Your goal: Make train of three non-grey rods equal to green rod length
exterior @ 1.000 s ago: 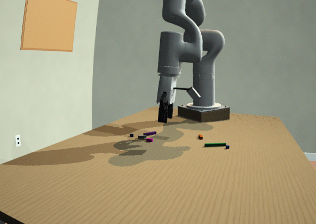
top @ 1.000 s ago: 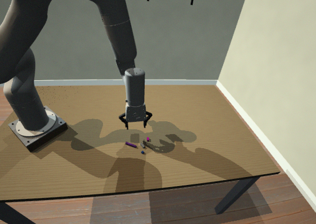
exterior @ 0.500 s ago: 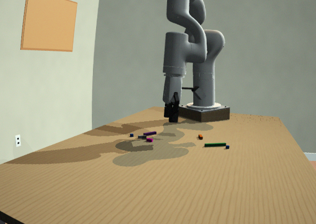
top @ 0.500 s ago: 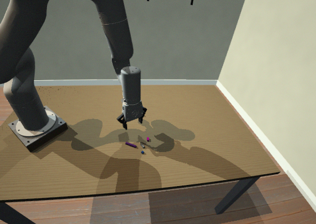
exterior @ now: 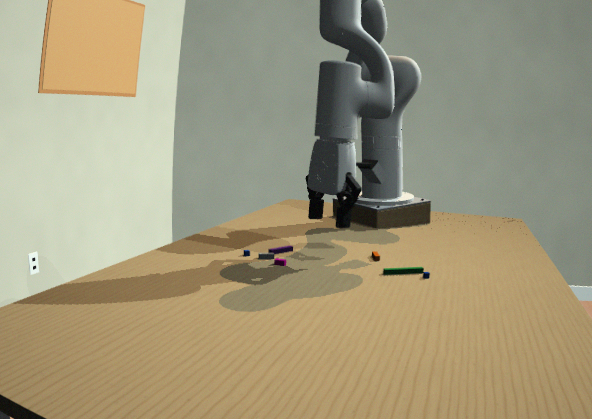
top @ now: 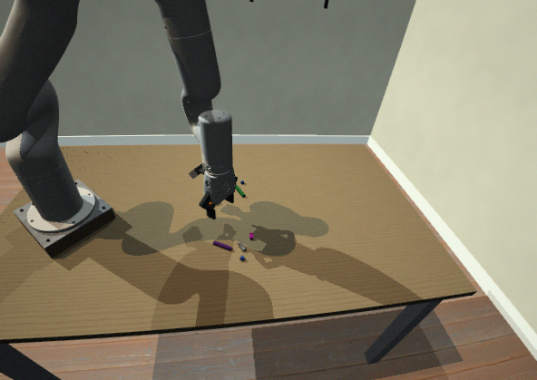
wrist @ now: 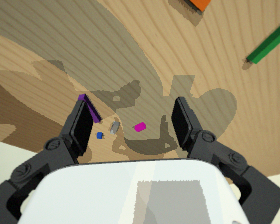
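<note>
The green rod [exterior: 403, 270] lies flat on the table with a blue cube [exterior: 426, 275] at its right end. A short orange rod [exterior: 376, 256] lies to its left. Further left is a cluster of a purple rod [exterior: 280, 249], a grey rod [exterior: 266, 256], a magenta rod [exterior: 280, 262] and a second blue cube [exterior: 246, 252]. My gripper [exterior: 330, 210] hangs open and empty above the table, between the cluster and the orange rod. In the wrist view the open gripper [wrist: 133, 117] frames the purple rod [wrist: 90, 107], the blue cube [wrist: 99, 135], the grey rod [wrist: 114, 127] and the magenta rod [wrist: 139, 127]. The orange rod [wrist: 201, 4] and the green rod [wrist: 267, 47] sit at the top right.
The arm's base [top: 61, 218] is bolted to the table at the far left. A wall [top: 476, 113] runs along the table's right side. In the top view the orange rod is mostly hidden behind the gripper [top: 217, 206].
</note>
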